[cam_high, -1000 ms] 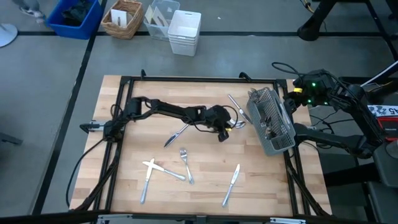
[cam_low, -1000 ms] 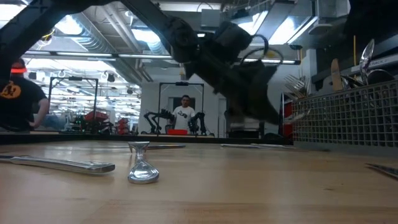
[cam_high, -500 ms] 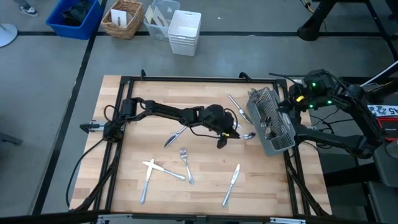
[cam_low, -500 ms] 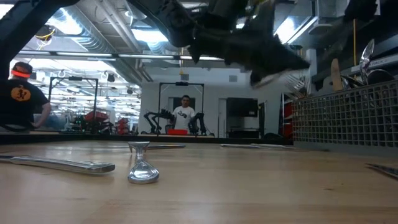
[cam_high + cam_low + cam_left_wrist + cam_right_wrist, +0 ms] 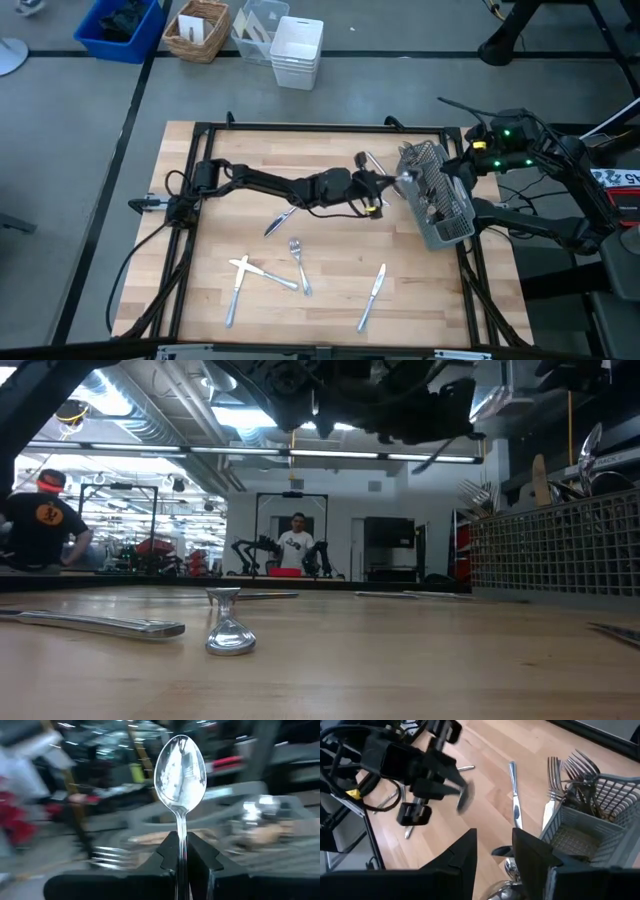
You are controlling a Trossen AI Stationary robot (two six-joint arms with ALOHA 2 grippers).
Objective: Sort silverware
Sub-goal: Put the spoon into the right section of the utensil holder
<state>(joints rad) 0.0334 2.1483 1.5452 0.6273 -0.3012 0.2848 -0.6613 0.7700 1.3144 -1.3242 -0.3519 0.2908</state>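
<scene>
Currently a spoon (image 5: 180, 775) is clamped by its handle between the closed fingers of the left tool (image 5: 181, 857), with the bowl standing out beyond the fingertips. Seen from above, the left tool (image 5: 372, 190) is held over the wooden surface (image 5: 320, 290), just beside the wire-mesh caddy (image 5: 436, 195), in which forks (image 5: 580, 770) are stood upright. The right tool (image 5: 495, 852) is kept near the caddy, its fingers spread apart with nothing between them. A table knife (image 5: 514, 800) is seen lying on the surface just beside the caddy. Further silverware is left scattered on the nearer surface: a fork (image 5: 299, 262), a knife (image 5: 372, 294) and two crossed pieces (image 5: 245, 272).
</scene>
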